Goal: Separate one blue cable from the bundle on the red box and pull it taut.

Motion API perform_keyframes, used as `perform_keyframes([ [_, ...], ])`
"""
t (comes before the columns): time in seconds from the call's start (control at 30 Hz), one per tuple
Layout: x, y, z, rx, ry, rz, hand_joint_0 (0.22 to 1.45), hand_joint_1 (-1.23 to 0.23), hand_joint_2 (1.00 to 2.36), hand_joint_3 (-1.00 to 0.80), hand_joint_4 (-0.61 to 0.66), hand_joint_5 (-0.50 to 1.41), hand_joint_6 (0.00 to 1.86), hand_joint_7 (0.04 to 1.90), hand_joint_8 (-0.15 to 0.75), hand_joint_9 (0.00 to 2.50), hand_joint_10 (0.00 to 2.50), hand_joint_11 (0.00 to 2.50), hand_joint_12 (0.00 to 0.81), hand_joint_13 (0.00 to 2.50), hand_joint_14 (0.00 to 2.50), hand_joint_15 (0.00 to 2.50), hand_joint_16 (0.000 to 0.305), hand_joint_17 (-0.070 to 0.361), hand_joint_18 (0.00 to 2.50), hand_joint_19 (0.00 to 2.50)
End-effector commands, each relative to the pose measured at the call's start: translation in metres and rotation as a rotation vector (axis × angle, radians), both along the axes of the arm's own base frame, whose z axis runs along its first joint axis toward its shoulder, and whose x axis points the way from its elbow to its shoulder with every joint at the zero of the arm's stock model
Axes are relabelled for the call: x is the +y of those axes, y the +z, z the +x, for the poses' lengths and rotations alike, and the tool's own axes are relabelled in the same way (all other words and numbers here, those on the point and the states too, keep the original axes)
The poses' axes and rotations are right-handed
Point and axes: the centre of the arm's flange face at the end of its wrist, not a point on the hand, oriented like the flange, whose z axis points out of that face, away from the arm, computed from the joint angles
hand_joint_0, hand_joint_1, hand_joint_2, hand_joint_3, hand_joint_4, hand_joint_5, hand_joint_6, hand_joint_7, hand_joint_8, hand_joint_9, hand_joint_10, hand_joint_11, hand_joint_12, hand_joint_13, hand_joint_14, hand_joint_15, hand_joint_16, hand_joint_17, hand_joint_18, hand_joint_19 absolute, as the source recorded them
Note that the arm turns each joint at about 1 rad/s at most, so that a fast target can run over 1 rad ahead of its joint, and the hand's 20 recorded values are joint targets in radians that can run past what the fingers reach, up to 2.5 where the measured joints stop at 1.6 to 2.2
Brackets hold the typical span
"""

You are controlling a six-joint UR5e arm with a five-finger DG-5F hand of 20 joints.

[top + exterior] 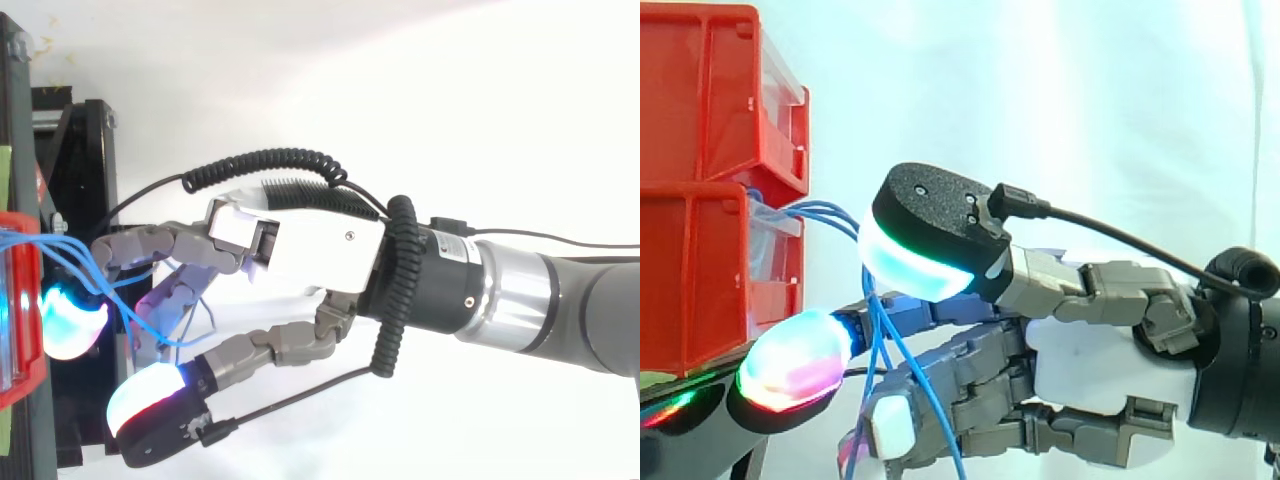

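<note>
Several thin blue cables (825, 212) leave the front of the lower red box (700, 280) and hang down in a bundle across my fingers. My hand (1110, 365) comes in from the right and reaches level toward the box, fingers partly bent. One glowing fingertip (795, 360) lies just below the box's front edge. The thumb's green-lit pad (915, 265) stands apart above the cables. From above, the cables (60, 255) run from the red box (20, 375) between the spread fingers of the hand (320, 245), slack and looping. None looks taut.
A second red bin (710, 90) sits stacked on the lower one. The black stand (70, 150) carries the bins at the left edge. A white curtain hangs behind, with free room to the right, where the arm comes in.
</note>
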Motion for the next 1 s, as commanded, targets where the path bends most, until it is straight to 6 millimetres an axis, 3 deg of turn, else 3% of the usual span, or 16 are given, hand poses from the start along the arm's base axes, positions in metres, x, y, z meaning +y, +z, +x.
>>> perform_keyframes([
  [0.0,0.000,0.005,-0.003,0.025,0.002,-0.004,0.54,-0.60,1.00,-0.49,0.15,-0.16,0.50,0.76,0.217,1.19,0.02,0.65,0.248,1.01,0.02,0.55,0.022,0.049,0.46,0.22],
  [0.3,-0.001,0.007,-0.007,0.059,0.005,0.001,0.55,-0.61,1.00,-0.48,0.16,-0.16,0.50,0.81,0.214,1.17,0.03,0.73,0.260,0.96,0.03,0.56,0.024,0.054,0.48,0.25],
  [0.53,-0.017,-0.006,-0.021,0.191,0.023,0.019,0.55,-0.61,1.00,-0.49,0.16,-0.16,0.50,0.81,0.212,1.10,0.03,0.69,0.262,0.82,0.02,0.47,0.026,0.057,0.44,0.24],
  [0.73,-0.026,0.005,-0.027,0.218,0.020,0.029,0.54,-0.61,1.00,-0.49,0.14,-0.17,0.50,0.78,0.209,0.88,0.02,0.43,0.257,0.61,0.01,0.30,0.028,0.062,0.37,0.19],
  [0.97,-0.029,0.025,-0.028,0.202,0.011,0.009,0.54,-0.62,1.00,-0.49,0.14,-0.17,0.50,0.78,0.215,0.86,0.02,0.42,0.257,0.57,0.01,0.28,0.028,0.063,0.35,0.18],
])
